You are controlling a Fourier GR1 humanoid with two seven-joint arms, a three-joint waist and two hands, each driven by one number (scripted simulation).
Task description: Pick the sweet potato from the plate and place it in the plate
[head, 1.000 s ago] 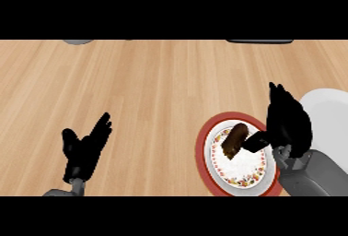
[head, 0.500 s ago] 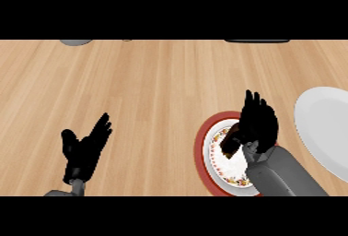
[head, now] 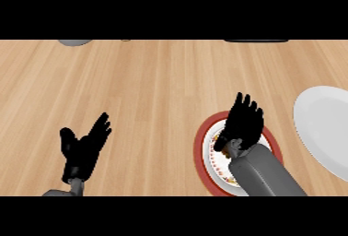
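1. While I steered remotely, the white plate (head: 326, 133) lay at far right, presumably the destination.
2. The red-rimmed plate (head: 200, 152) sat just beside it.
3. The right hand (head: 243, 124) hovered above, fingers straight, apparently positioned to grasp.
4. The left hand (head: 83, 147) rested open.
5. The sweet potato (head: 220, 145) lay on the red-rimmed plate, mostly hidden.

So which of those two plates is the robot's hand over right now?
The red-rimmed plate, the one with a speckled inner border. The right hand hangs over it, while the plain white plate lies apart at the view's right edge.
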